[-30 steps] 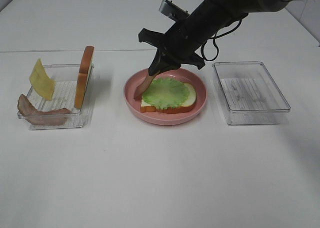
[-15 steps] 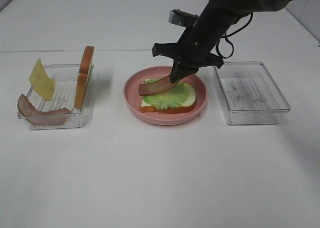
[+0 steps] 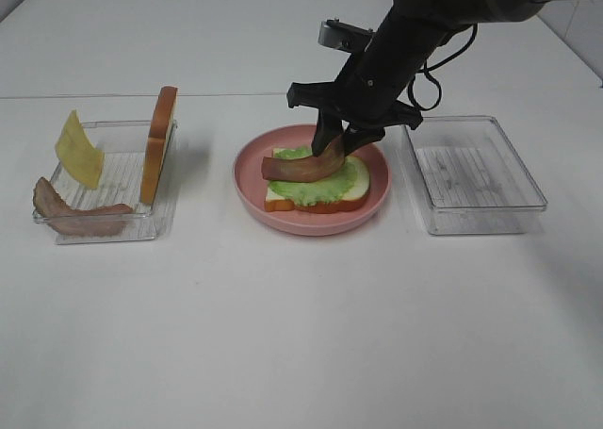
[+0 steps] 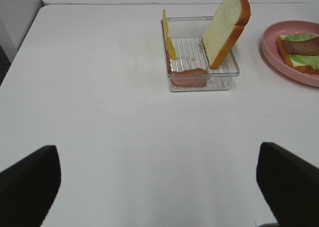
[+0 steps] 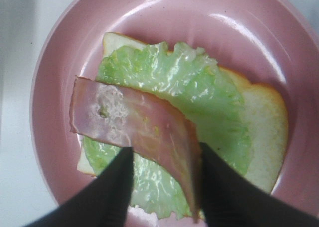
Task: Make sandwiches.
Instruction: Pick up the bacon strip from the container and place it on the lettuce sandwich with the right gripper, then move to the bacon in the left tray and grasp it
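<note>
Noting floppiness: the bacon strip [image 5: 134, 122] drapes limp and light across the lettuce [image 5: 199, 87] on the plated bread slice [image 5: 264, 117]. One end rises between the right gripper's [image 5: 164, 152] parted jaws, seemingly unclamped. If you regrip, pinch that end. The left gripper [image 4: 159, 177] is spread wide and empty.

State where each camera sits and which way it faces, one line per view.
Exterior high: mounted high, facing down at the white table; shows the right gripper over the round pink plate.
Left wrist: well above the table, facing the clear rectangular plastic tray; fingers of the left gripper frame the view.
Right wrist: straight down at the plate; reddish-brown bacon strip between its fingers.
Shared: all three show the plate.
</note>
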Controlling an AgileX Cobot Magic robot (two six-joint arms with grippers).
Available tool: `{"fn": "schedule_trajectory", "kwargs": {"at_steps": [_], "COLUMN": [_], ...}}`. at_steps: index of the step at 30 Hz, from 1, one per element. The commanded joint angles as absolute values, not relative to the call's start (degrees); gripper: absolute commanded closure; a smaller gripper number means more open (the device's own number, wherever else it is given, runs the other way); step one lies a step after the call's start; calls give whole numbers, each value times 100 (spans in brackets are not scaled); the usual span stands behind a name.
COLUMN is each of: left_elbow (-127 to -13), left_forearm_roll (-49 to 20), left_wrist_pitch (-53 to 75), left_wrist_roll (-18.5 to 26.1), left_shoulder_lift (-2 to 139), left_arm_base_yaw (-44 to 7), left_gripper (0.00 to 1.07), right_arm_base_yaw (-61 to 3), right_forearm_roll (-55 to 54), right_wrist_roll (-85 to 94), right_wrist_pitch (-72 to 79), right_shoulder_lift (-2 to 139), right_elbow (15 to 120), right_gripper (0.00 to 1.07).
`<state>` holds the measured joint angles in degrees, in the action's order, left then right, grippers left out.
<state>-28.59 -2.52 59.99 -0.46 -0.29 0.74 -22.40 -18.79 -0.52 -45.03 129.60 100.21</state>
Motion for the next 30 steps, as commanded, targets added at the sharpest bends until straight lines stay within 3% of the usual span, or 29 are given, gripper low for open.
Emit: {"fn": "schedule_trajectory", "kwargs": {"at_steps": [1,3,15,23,30], "left_elbow": [-2859,-2859,-2859,-2859,-2859], "left_forearm_roll": [-241,-241,-241,-241,-241], "left_wrist_pitch": [5924,5924,5924,5924,5924], "left_wrist_roll": [-40,-40,-40,-40,-40], "left_shoulder_lift": [-149,-149,-149,-149,-149], "left_arm_base_yaw": [103,103,103,103,103], "left_gripper": [4,4,4,4,4], "right_arm_base_yaw": [-2235,-2235,-2126,-957,-837], "right_forearm_roll": [-1736,-1679,-384,-338,-252], "right_wrist_roll": [-80,-80,-395,-327,-327], "right_wrist_pitch": [-4538,-4549,-5592,-6068,-6400], "right_shoulder_lift": [12760,12697,11820,11442,11173], "right_elbow": [10032,10032,10038,10038,9740], "right_gripper": [13,8,9,9,9]}}
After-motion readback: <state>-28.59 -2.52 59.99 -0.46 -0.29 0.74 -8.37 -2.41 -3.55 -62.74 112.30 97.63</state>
